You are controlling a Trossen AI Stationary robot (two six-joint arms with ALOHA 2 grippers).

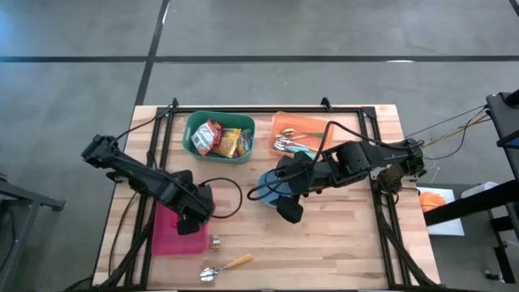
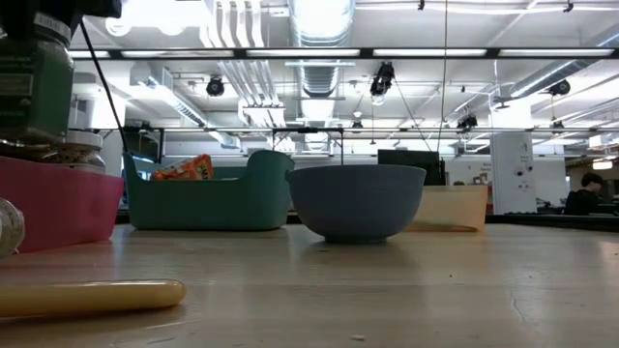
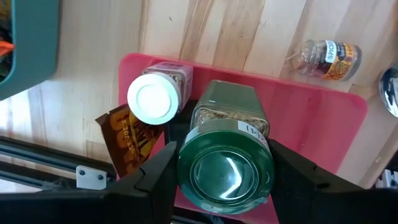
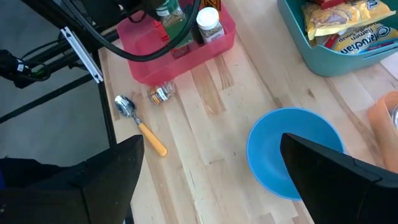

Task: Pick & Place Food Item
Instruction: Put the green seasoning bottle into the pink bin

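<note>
Wooden table: pink bin with green-lidded jar, white-capped jar.

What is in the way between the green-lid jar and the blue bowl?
Nothing visible. The left gripper holds the green-lid jar over the pink bin; bare table lies between it and the blue bowl.

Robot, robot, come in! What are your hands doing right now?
Left gripper shut on green-lidded jar over pink bin. Right gripper open above blue bowl. Nothing blocking.
</note>
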